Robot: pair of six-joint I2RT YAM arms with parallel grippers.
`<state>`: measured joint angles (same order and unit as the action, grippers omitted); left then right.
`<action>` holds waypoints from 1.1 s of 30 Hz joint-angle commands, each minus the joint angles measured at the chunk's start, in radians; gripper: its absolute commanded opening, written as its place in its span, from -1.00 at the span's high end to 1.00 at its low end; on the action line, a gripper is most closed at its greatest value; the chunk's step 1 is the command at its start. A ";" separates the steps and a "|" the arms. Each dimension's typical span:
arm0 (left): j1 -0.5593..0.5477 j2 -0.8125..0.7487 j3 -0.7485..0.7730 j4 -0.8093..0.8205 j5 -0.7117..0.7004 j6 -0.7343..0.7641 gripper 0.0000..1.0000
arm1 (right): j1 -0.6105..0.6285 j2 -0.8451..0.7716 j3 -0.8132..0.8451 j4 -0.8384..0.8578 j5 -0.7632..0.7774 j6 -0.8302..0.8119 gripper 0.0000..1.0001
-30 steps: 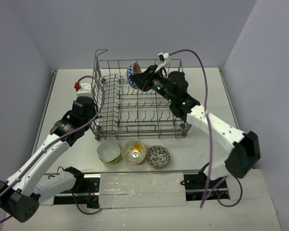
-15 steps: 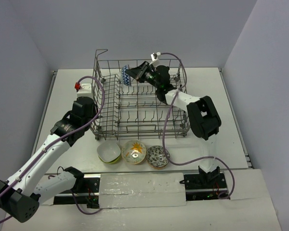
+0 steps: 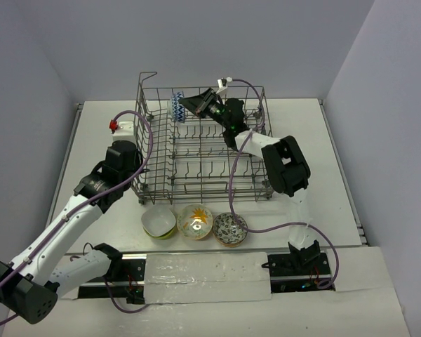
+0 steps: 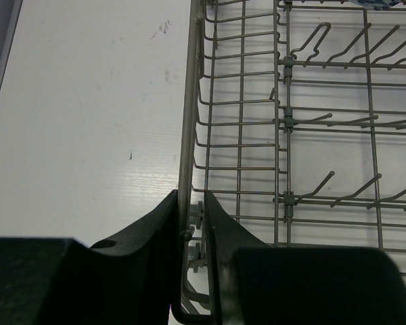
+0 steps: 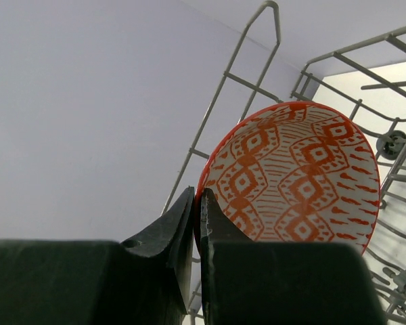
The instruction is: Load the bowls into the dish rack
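White table (image 3: pixel 98 119) is bearing the rack (image 4: pixel 189 135); left gripper (image 4: pixel 191 196) is pinching its side rim, probably steadying it, while right gripper (image 5: pixel 197 196) is clamping a bowl (image 5: pixel 298 183) by the rim, tilted above the far-left corner.

Bowls, four in total: one lime-green bowl (image 3: pixel 158 222), one yellow-floral bowl (image 3: pixel 195 221), one white bowl with dark marks (image 3: pixel 230 228), and one blue-and-white bowl (image 3: pixel 177 107) with a red-orange patterned inside. One dish rack (image 3: pixel 196 168). One table (image 3: pixel 323 140). Two robot arms: left arm (image 3: pixel 63 221), right arm (image 3: pixel 288 165). Two grippers: left gripper (image 4: pixel 191 203), right gripper (image 5: pixel 197 203).
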<state>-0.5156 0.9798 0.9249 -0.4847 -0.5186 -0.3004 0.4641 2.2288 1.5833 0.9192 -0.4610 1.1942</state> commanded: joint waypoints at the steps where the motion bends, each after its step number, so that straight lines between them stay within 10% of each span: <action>1: -0.003 0.007 -0.003 0.008 0.054 0.007 0.50 | -0.004 -0.020 -0.002 0.145 0.001 0.022 1.00; 33: -0.003 -0.007 -0.004 0.006 0.057 -0.002 0.14 | -0.028 0.022 -0.036 -0.043 -0.008 -0.025 0.84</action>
<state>-0.5140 0.9798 0.9245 -0.4786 -0.4858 -0.3038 0.4511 2.2318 1.5070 0.8730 -0.4503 1.1709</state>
